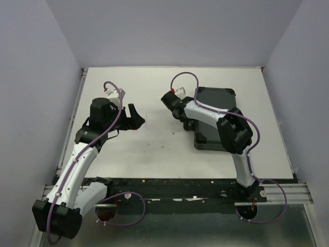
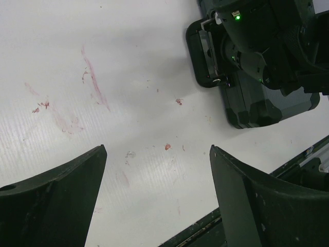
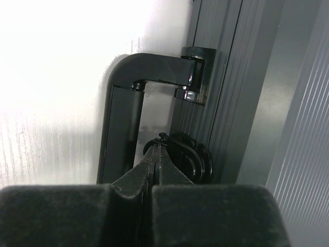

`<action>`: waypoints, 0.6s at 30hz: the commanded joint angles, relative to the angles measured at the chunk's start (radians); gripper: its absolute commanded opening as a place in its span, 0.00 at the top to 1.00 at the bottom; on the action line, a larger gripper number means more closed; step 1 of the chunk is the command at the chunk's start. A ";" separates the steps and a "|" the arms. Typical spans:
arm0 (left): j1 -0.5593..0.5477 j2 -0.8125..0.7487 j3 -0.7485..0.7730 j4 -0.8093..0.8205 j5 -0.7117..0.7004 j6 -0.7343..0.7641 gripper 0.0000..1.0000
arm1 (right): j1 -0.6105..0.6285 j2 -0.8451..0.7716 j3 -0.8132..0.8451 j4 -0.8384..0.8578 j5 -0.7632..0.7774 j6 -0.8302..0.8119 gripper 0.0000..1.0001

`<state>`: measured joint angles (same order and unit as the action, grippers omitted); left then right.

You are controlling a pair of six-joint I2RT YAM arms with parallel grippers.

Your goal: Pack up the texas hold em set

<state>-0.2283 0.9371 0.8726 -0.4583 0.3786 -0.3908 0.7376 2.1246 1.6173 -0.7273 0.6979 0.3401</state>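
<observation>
The black case [image 1: 218, 99] of the hold em set lies closed on the right half of the white table; it also shows in the left wrist view [image 2: 267, 105]. No chips, card boxes or markers show. My right gripper [image 1: 185, 122] is at the case's left side by the handle [image 3: 121, 98]. In the right wrist view it [image 3: 158, 146] is shut, with its tips touching a round black latch [image 3: 193, 154] on the case's side wall. My left gripper [image 1: 134, 117] hangs open and empty over bare table, left of the case [image 2: 157, 149].
The table has red smears [image 2: 95, 77] on it. A black rail [image 1: 169, 186] runs along the near edge. Pale walls enclose the table at the back and both sides.
</observation>
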 commanded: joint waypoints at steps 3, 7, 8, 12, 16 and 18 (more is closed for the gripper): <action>0.007 -0.006 -0.015 0.004 0.025 0.001 0.10 | -0.001 0.015 -0.033 -0.011 -0.041 0.027 0.95; 0.007 -0.006 -0.015 0.004 0.025 0.001 0.10 | -0.001 0.015 -0.046 -0.011 -0.032 0.030 0.95; 0.007 -0.006 -0.015 0.004 0.025 0.001 0.10 | -0.001 0.015 -0.051 -0.011 -0.029 0.031 0.95; 0.007 -0.007 -0.015 0.004 0.025 0.001 0.10 | -0.007 0.026 -0.057 -0.015 -0.014 0.033 0.95; 0.007 -0.007 -0.015 0.006 0.023 0.001 0.10 | -0.021 0.026 -0.062 -0.018 0.002 0.036 0.95; 0.007 -0.008 -0.015 0.003 0.022 0.001 0.10 | -0.030 0.026 -0.066 -0.012 0.000 0.036 0.95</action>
<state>-0.2279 0.9371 0.8722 -0.4583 0.3786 -0.3908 0.7441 2.1246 1.5845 -0.7242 0.6815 0.3595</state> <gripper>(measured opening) 0.899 0.051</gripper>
